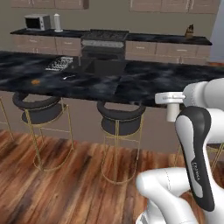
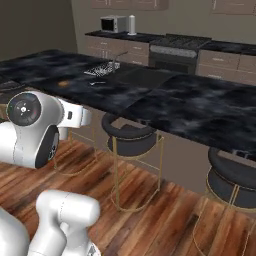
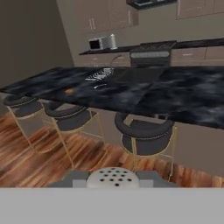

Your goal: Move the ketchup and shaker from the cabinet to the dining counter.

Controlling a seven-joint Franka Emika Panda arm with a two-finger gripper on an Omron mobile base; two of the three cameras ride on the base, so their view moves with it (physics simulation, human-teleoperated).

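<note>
My gripper [image 3: 113,183] is shut on the shaker [image 3: 112,175], whose pale rounded cap with small holes sits between the two dark fingertips [image 3: 75,177]. From the left base view, the shaker [image 1: 172,113] hangs as a small white cylinder under the hand, in front of the near edge of the dining counter [image 1: 131,85] and just below its top. The right base view has the shaker [image 2: 63,133] below the hand, left of the dining counter [image 2: 175,100]. This black marble slab [image 3: 131,94] stretches ahead of the hand. The ketchup is out of view.
Gold-legged black stools [image 1: 120,124] [image 1: 37,109] stand along the counter's near side. On the slab lie a small orange ring [image 1: 36,81] and a wire rack [image 1: 59,64] beside a sunken sink. Behind are a stove [image 1: 103,41], a microwave [image 1: 37,22] and wall cupboards.
</note>
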